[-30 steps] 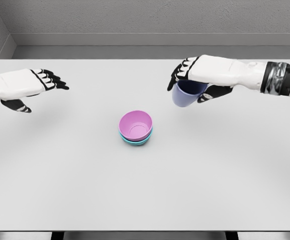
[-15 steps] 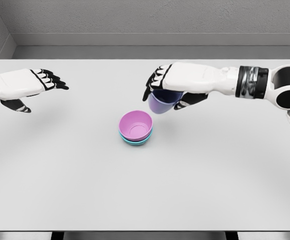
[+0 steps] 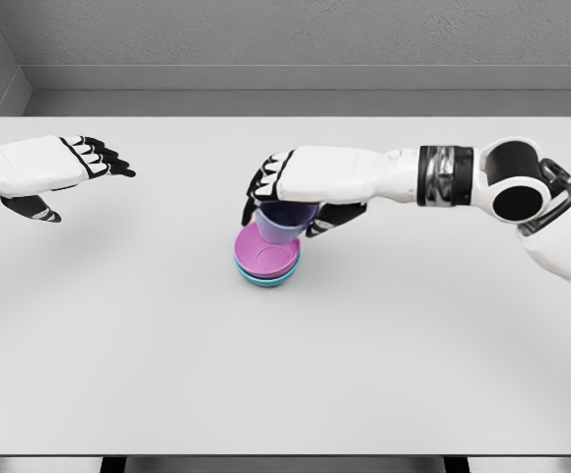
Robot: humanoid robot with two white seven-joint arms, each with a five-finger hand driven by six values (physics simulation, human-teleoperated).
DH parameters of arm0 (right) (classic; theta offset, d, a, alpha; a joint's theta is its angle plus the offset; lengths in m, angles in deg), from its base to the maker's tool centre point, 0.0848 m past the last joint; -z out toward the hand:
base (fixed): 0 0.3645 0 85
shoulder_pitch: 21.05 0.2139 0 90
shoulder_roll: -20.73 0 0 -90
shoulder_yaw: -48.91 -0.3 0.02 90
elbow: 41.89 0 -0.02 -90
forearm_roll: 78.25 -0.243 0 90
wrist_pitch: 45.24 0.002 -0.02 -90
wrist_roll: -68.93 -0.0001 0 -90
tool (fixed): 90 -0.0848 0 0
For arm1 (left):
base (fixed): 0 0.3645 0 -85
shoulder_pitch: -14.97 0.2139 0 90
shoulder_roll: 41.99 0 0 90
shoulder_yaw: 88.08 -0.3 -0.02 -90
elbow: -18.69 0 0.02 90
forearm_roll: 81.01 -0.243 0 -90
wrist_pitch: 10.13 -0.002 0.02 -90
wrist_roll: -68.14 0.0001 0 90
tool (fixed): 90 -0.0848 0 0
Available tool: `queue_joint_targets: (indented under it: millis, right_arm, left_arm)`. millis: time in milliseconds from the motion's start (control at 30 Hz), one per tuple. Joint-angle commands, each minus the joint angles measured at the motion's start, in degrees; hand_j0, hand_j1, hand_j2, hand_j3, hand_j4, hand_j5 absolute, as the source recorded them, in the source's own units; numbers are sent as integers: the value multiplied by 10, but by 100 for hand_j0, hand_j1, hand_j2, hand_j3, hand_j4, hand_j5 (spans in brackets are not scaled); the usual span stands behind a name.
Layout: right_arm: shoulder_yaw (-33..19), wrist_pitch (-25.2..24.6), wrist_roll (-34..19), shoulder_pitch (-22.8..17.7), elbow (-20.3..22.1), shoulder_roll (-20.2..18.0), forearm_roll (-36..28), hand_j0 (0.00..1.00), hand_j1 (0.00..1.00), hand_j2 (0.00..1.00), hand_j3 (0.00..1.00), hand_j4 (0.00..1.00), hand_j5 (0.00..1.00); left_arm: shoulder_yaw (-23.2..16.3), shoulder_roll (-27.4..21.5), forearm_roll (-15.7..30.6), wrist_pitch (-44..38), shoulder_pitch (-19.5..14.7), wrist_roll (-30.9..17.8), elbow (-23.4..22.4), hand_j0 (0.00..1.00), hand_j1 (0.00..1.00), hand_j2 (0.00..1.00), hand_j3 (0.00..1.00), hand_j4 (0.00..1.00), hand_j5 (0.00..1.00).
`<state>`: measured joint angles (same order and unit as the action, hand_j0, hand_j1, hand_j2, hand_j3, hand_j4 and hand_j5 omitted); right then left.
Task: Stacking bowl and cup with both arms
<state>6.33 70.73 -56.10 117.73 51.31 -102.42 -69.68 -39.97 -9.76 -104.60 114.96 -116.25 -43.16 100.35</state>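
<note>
A pink bowl [image 3: 261, 256] sits nested in a teal bowl [image 3: 265, 280] at the table's middle. My right hand [image 3: 290, 202] reaches in from the right and is shut on a lavender cup [image 3: 283, 224], gripping it from above. The cup hangs tilted over the pink bowl, its bottom just inside the bowl's far rim. My left hand [image 3: 73, 168] hovers over the table's left side, fingers extended and holding nothing.
The white table [image 3: 285, 374] spans the whole view, with a grey wall behind its far edge. Nothing else stands on it besides the stacked bowls.
My right hand has carried the cup leftward and down, from right of the bowls to directly over the pink bowl. The left hand has stayed still.
</note>
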Motion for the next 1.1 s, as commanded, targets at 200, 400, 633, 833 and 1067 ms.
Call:
queue_joint_targets:
  millis: [200, 400, 633, 833, 1067]
  right_arm:
    - [25, -2, 0, 4, -17, 21, 2, 69, 69, 69, 69, 69, 69]
    - [36, -1, 0, 8, -33, 30, 7, 69, 69, 69, 69, 69, 69]
    - [50, -1, 0, 9, -50, 35, 14, 71, 71, 71, 71, 71, 71]
    - [49, -2, 0, 9, -49, 35, 13, 100, 100, 100, 100, 100, 100]
    - [-23, 7, 0, 20, 1, 15, 13, 100, 100, 100, 100, 100, 100]
  left_arm:
    - [1, -1, 3, -1, 0, 0, 0, 100, 100, 100, 100, 100, 100]
    - [1, 0, 3, -1, 0, 0, 0, 100, 100, 100, 100, 100, 100]
    - [1, 0, 3, -1, 0, 0, 0, 100, 100, 100, 100, 100, 100]
    - [1, 0, 3, -1, 0, 0, 0, 100, 100, 100, 100, 100, 100]
    - [1, 0, 3, -1, 0, 0, 0, 100, 100, 100, 100, 100, 100]
